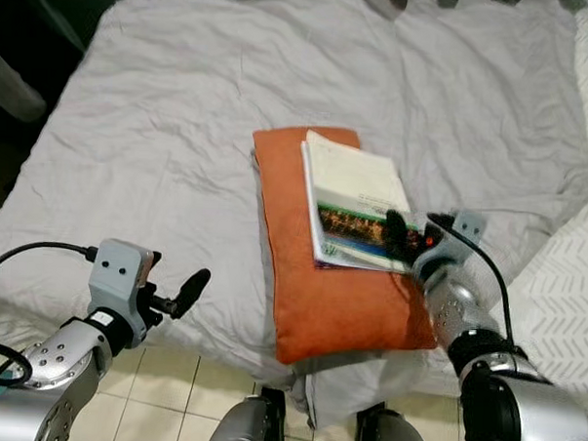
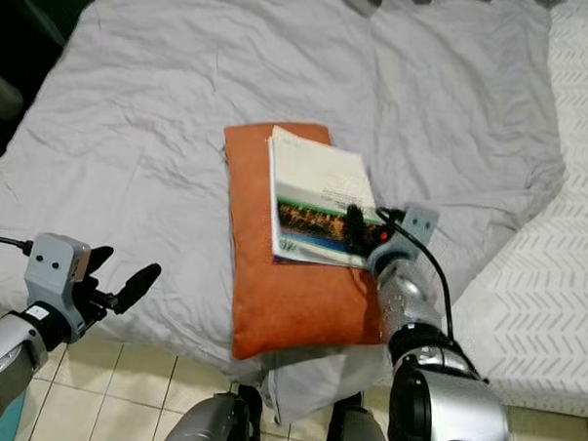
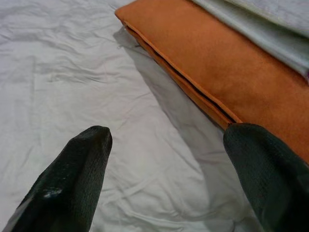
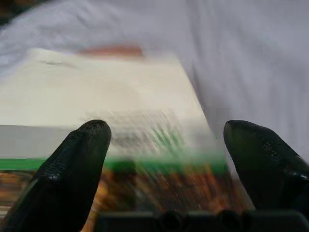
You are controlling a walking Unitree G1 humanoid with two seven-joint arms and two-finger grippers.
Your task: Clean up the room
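Observation:
An orange pillow (image 1: 339,310) lies on the bed's grey sheet (image 1: 180,147), reaching to the near edge. A book (image 1: 353,199) with a pale cover and a green and brown band rests on the pillow's right half. My right gripper (image 1: 413,235) is open at the book's near right corner, low over the cover. In the right wrist view, its fingers (image 4: 72,164) frame the book (image 4: 96,92) close up. My left gripper (image 1: 179,288) hovers open over the sheet near the bed's front edge, left of the pillow (image 3: 231,63). Nothing is between its fingers (image 3: 72,179).
A white blanket with a chevron pattern (image 1: 565,281) covers the bed's right side. Pale floor tiles (image 1: 169,391) show below the bed's front edge, with my legs (image 1: 246,428) against it. Dark space lies beyond the bed's left side.

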